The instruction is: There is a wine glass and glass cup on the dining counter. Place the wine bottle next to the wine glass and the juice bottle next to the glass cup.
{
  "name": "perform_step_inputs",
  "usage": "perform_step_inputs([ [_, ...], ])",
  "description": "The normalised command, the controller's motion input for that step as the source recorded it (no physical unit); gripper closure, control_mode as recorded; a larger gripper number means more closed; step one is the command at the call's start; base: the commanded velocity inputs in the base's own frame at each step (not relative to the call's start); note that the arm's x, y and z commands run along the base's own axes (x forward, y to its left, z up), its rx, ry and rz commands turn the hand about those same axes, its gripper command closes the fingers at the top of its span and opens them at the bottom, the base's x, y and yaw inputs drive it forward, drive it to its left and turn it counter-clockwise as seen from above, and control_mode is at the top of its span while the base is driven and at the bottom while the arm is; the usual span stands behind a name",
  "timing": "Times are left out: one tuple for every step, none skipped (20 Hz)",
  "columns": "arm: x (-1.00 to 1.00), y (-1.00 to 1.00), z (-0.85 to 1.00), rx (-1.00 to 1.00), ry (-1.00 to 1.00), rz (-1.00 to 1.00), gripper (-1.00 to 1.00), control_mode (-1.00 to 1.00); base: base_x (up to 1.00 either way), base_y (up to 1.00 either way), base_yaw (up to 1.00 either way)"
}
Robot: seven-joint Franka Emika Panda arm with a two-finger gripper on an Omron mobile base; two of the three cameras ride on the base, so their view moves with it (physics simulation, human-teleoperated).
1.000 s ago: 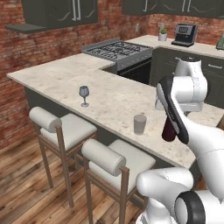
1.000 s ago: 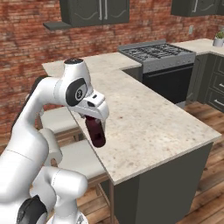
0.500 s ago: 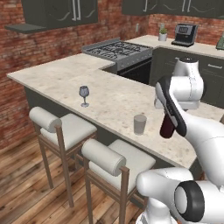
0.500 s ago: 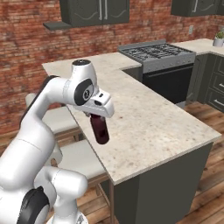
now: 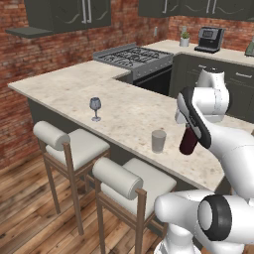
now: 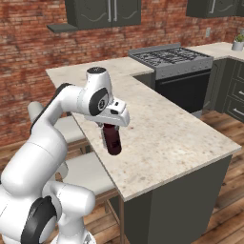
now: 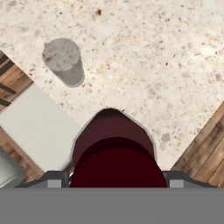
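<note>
Brick walls and dark cabinets surround the beige speckled worktop [image 5: 124,106], which has a gas stove [image 5: 133,55] at its far end and two cushioned bar stools [image 5: 74,144] along its near side. The gripper [image 6: 110,129] is closed on the juice bottle [image 5: 188,141], held above the worktop near the glass cup [image 5: 158,141]. The wine glass [image 5: 95,107] stands well apart, further along. I judge two risks: the bottle may bump the cup when it goes down, or land too close to the worktop edge and tip.
</note>
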Motion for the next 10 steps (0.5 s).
perform_step_inputs([
  [0.23,-0.06,-0.16,0.0,-0.03,0.1,1.0,-1.0,0.0,0.0,0.0],
  [0.25,-0.04,-0.16,0.0,-0.02,0.09,1.0,-1.0,0.0,0.0,0.0],
  [0.26,0.0,-0.17,0.0,-0.01,0.09,1.0,-1.0,0.0,0.0,0.0],
  [0.27,0.0,-0.18,0.0,0.0,0.09,1.0,-1.0,0.0,0.0,0.0],
  [0.28,0.0,-0.19,0.0,0.0,0.08,1.0,-1.0,0.0,0.0,0.0],
  [0.26,0.0,-0.22,0.0,0.0,0.08,1.0,-1.0,0.0,0.0,0.0],
  [0.27,0.0,-0.23,0.0,0.0,0.08,1.0,-1.0,0.0,0.0,0.0],
  [0.25,0.0,-0.25,0.0,0.0,0.07,1.0,-1.0,0.0,0.0,0.0],
  [0.21,0.0,-0.25,0.0,0.0,0.07,1.0,-1.0,0.0,0.0,0.0],
  [0.18,0.0,-0.27,0.0,0.0,0.06,1.0,-1.0,0.0,0.0,0.0],
])
